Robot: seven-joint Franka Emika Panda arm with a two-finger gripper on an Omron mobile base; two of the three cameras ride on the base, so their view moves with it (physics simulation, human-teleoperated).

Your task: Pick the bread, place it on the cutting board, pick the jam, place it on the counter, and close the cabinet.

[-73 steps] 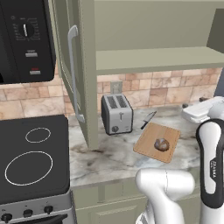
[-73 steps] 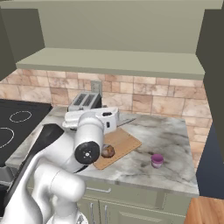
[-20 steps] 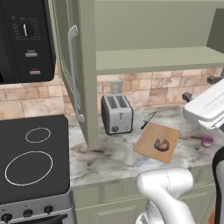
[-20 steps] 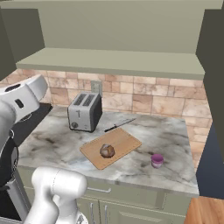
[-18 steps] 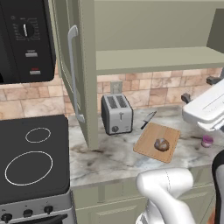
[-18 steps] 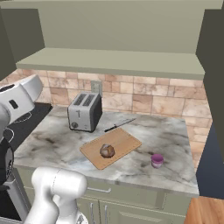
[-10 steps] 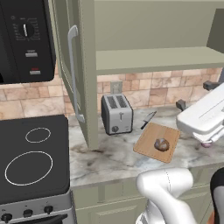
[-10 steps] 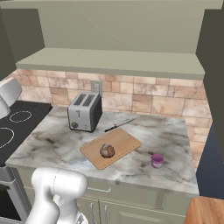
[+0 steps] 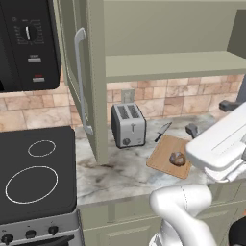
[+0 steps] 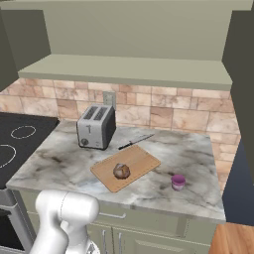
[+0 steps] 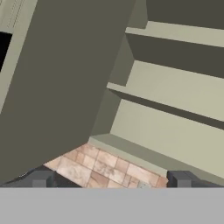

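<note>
Now the arm has swung away from the jam (image 10: pixel 178 181) and raised its claw (image 11: pixel 109 179), spread and empty, toward the open cabinet (image 9: pixel 96 86), whose door (image 11: pixel 57 83) looms at the left of the hand view. Bread (image 10: pixel 121 171) lies on the board (image 10: pixel 141 161), and the jam stands on the desk (image 10: pixel 193 149) just right of it, so by my reading only closing the cabinet remains. Count: one bread, one jam, one board, one toaster (image 10: pixel 96 127), one knife (image 10: pixel 135 142) beyond the board.
</note>
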